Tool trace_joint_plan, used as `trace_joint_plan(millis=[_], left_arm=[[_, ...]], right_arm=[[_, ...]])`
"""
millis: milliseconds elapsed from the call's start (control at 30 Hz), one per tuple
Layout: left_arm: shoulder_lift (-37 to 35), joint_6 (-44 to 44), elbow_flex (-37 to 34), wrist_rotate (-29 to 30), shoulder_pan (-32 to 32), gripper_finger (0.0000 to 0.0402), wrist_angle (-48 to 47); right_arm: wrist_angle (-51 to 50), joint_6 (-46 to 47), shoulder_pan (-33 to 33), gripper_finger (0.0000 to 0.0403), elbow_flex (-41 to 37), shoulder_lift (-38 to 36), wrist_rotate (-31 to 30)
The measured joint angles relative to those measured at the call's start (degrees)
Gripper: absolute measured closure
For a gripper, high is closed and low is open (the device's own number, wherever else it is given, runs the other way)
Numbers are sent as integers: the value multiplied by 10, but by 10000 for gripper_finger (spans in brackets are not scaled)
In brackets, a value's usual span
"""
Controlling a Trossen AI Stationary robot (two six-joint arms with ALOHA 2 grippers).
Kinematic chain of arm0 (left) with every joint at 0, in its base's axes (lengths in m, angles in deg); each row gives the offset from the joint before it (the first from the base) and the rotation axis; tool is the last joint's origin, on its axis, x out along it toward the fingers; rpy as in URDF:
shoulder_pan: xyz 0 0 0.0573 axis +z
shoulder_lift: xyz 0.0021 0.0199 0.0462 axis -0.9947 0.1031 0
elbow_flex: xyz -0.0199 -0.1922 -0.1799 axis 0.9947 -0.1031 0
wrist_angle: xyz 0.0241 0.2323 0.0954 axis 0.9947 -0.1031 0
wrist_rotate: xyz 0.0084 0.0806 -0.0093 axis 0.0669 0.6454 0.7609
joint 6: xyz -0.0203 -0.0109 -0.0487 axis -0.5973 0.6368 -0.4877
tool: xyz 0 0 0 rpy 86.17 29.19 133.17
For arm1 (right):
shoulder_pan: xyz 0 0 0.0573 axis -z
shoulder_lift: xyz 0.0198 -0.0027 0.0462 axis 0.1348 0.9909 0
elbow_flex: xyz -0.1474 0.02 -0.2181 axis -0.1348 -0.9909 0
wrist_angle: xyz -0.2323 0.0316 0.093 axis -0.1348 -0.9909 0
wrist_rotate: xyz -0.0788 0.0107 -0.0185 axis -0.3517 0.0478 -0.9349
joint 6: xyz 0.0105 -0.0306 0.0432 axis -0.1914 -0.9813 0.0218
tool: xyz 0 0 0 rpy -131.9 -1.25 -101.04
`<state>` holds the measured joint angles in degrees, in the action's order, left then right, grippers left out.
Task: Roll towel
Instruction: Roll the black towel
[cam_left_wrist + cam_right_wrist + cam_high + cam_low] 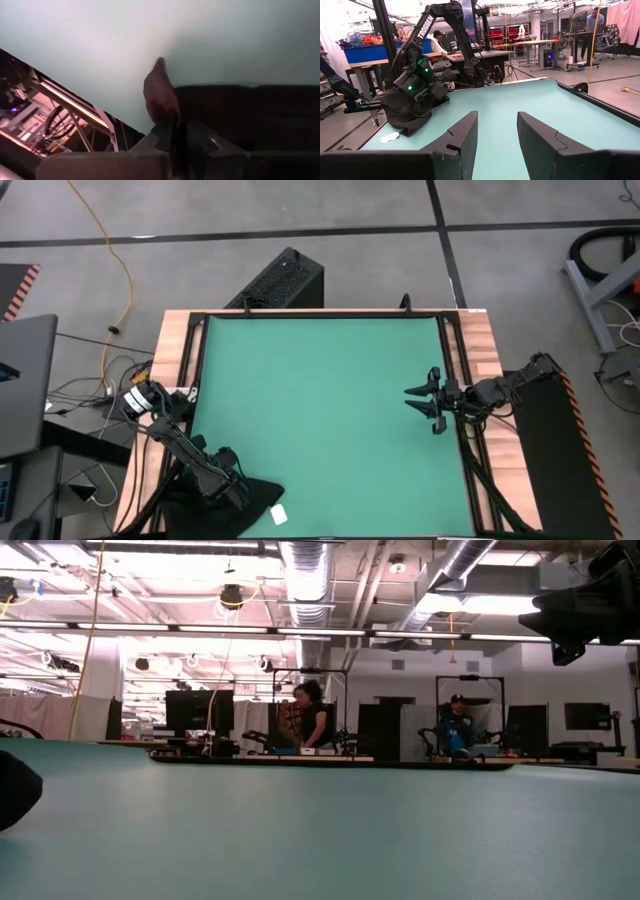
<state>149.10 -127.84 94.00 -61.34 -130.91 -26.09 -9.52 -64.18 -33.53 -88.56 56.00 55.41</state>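
From high up, the green mat [320, 420] covers most of the desk [175, 350]. The towel [262, 502] is a black heap at the near left corner of the mat, partly hanging past its edge. Its small white tag [279, 516] shows at the rim. The left hand [230, 492] is down on the towel. The right hand [424, 401] hangs over the right side of the mat, well apart from the towel, and its fingers are part open with nothing in them. A hard black box [281, 280] stands on the floor past the far side of the desk.

From desk height, the mat [320, 830] looks flat and wide. A dark lump at the left edge may be the towel, but I cannot tell. People sit far off in the room.

From the left wrist, the left hand [176, 131] has its fingers pressed together on a fold of the towel [240, 107], so it is pinching the cloth.

From the right wrist, the right hand [497, 132] is part open and holds nothing. Across the mat [520, 107], the left arm bends over the dark towel [402, 115], and the tag [390, 137] lies beside it.

The towel is still a loose bunch, not a roll. I think the job has hardly begun: the towel has to be laid flat and then rolled up.
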Motion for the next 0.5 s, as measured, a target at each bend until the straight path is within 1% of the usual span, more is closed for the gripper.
trace_joint_plan(millis=[33, 100, 233, 300, 367, 500], left_arm=[[0, 4, 1, 1, 0, 396, -1], [0, 13, 15, 26, 7, 400, -4], [0, 42, 67, 118, 48, 401, -30], [0, 56, 104, 188, 76, 401, -43], [0, 78, 146, 271, 103, 401, -57], [0, 150, 240, 440, 162, 401, -72]], right_arm=[[2, 0, 0, 242, 0, 0, 0], [14, 0, 0, 242, 0, 0, 0], [38, 0, 0, 242, 0, 0, 0], [38, 0, 0, 242, 0, 0, -1], [38, 0, 0, 242, 0, 1, -1], [38, 19, 0, 242, 0, 12, -1]])
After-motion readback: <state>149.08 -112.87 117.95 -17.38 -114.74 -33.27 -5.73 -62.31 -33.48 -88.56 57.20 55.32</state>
